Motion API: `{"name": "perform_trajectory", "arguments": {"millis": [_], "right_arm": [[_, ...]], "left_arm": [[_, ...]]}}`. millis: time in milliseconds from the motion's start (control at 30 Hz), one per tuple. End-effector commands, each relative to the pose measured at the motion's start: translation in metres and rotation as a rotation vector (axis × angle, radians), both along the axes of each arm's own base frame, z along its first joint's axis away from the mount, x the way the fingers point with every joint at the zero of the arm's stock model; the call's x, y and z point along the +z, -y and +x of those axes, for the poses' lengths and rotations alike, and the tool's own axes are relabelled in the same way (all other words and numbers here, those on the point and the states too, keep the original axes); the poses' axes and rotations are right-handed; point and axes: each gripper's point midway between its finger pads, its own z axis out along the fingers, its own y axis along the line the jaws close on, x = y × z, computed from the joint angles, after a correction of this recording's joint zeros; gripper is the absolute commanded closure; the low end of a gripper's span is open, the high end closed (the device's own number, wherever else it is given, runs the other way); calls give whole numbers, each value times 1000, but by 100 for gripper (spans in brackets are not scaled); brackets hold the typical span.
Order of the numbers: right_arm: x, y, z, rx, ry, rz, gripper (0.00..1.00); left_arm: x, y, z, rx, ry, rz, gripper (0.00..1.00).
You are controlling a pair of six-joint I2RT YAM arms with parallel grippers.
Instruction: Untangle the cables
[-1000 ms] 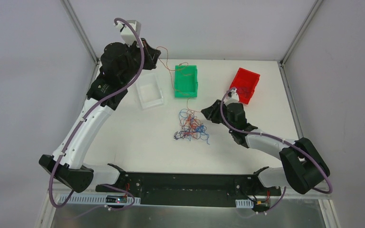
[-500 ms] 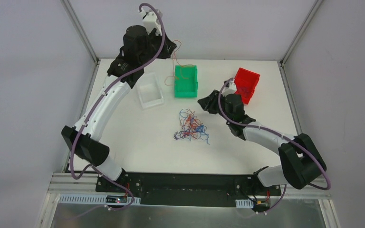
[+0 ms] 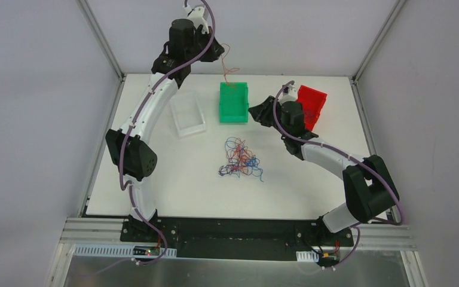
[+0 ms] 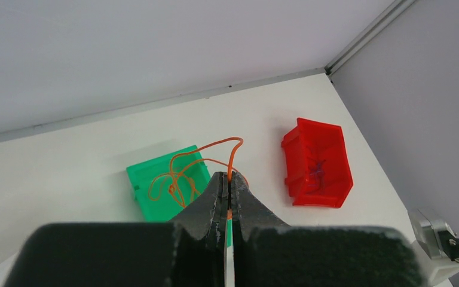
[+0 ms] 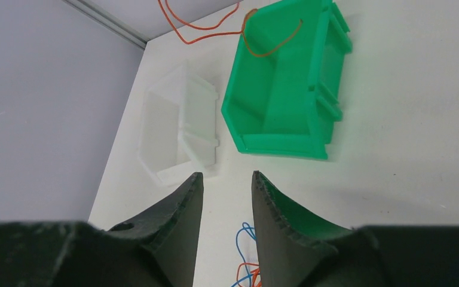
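A knot of blue, orange-red and dark purple cables lies on the table's middle. My left gripper is raised high at the back, shut on one orange cable that hangs down into the green bin; the strand's loops show over the bin in the left wrist view. My right gripper is open and empty, right of the green bin and above the knot. In the right wrist view its fingers frame bare table, with blue and orange cable ends below.
A clear bin sits left of the green bin. A red bin with a few dark strands inside stands at the back right, partly behind my right arm. Metal frame posts rise at the table's back corners.
My left gripper came down and moved right with the orange cable, pulling its tail free of the knot toward the green bin. My right gripper moved back, away from the knot.
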Motion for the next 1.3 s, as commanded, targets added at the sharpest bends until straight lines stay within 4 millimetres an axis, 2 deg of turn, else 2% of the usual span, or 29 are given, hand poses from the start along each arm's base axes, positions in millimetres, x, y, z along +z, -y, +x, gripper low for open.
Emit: {"name": "perform_trajectory", "arguments": {"millis": [0,133,233,433,667,767,967,1133,1267], "right_arm": [[29,13,10,-50,58,43,61],[39,27,8,-79,81,61,61],[45,36,2,-93,93,74,61],[52,52,-12,-112,107,84,61],[45,79,-33,-188,112,71,61],[36,90,-42,-219,104,59,61],[14,110,-56,-282,84,39,60],[3,116,-61,-308,79,44,60],[2,117,-62,-311,82,51,60]], "left_arm": [[77,2,-16,-35,157,-76,100],[94,7,-22,-65,178,-113,100],[96,10,-22,-76,172,-130,100],[76,15,-15,-84,127,-128,100],[47,20,-2,-85,74,-110,100],[25,21,4,-76,35,-90,100],[-41,22,14,-63,-83,-32,100],[-104,9,14,-14,-177,65,100],[-143,-2,15,27,-232,131,100]]}}
